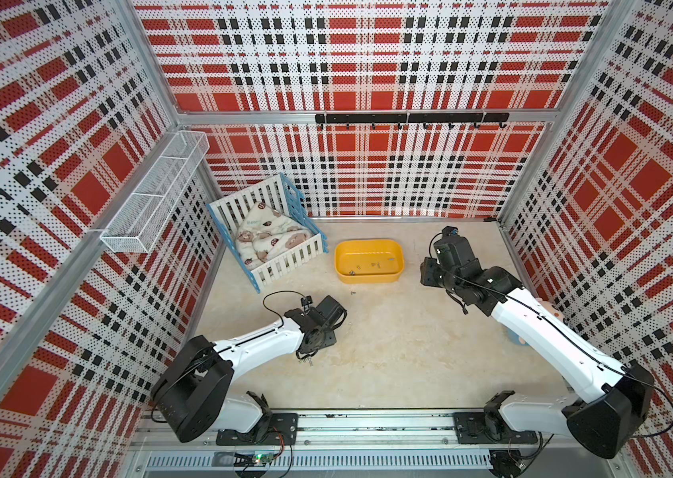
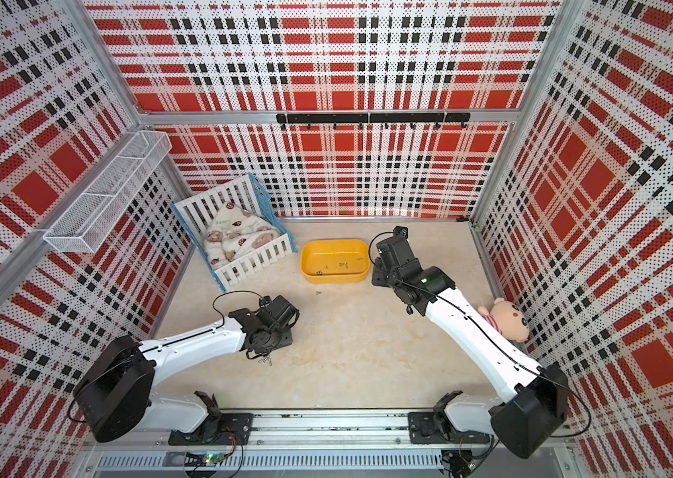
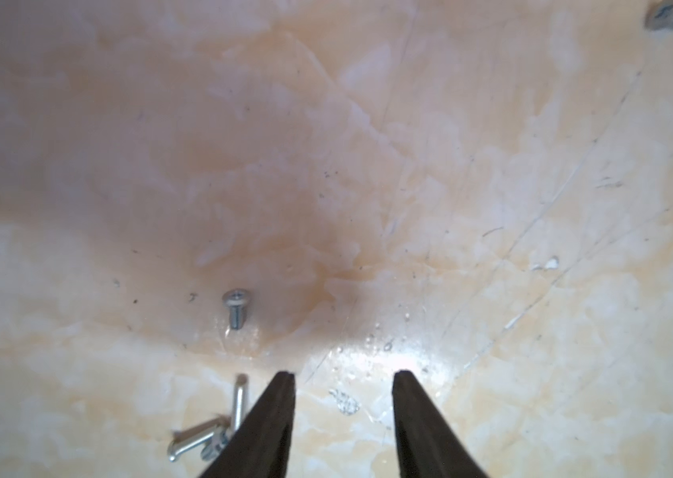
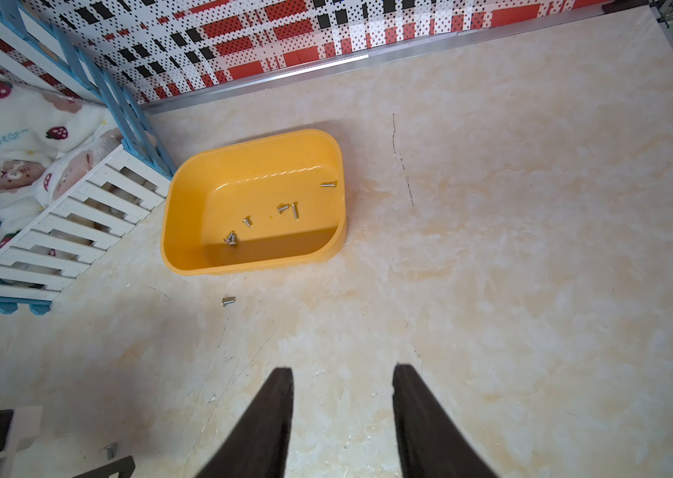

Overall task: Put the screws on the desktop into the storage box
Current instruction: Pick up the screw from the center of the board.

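Left hand (image 3: 345, 373), right hand (image 4: 343, 368), one storage box (image 4: 186, 207)

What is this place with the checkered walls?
Probably a robot practice booth: red-plaid perforated wall panels enclose a beige marble-look desktop, and two white-and-black robot arms are mounted on a metal rail.

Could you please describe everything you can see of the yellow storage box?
The storage box is a shallow yellow tub, seemingly smooth plastic, rectangular with rounded corners and a rolled rim. It sits upright and open on the desktop, close beside the white-and-blue crib. Several small silver screws lie scattered on its floor; another screw lies outside on the desktop, just off one long wall. Nothing grips it.
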`<state>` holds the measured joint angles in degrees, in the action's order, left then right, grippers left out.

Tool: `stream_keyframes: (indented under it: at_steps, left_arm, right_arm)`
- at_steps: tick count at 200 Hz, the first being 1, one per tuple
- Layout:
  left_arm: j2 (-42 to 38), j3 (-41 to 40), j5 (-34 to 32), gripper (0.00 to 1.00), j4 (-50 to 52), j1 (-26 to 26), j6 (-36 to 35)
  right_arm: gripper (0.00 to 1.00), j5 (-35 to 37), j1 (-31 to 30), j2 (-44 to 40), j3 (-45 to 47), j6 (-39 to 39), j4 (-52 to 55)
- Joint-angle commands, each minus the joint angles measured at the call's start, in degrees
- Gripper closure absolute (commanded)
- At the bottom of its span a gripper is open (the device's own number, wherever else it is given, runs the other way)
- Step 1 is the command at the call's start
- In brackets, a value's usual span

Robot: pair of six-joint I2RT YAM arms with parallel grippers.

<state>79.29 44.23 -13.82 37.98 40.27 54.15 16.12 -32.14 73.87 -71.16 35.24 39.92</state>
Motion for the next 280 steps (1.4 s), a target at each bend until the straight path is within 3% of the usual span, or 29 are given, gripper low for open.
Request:
stream_keyframes:
  at_steps: [1,70,231,280]
  left_arm:
    - [-2.92,3.11,-3.78,0.55,6.69,-1.37,-3.06]
    - [-5.98,-5.08,-3.81,0.55,7.24,-7.97,-5.40]
    - [3.38,-5.56,-1.68,0.55,-0.49,-8.23,-5.97]
    - [4.65,-5.56,-1.29,0.65,-1.39,-8.52,-6.69]
  right_arm:
    - [0.55,0.19,-0.38,-1.27,0.90,0.00,-0.28]
    - [0.55,-0.63,-0.40,-0.60,0.99,0.09,-0.70]
    - [0.55,-0.30,-0.39,-0.92,1.88,-0.05,-0.89]
    - [0.55,-0.27,-0.38,-0.70,1.72,-0.31,-0.80]
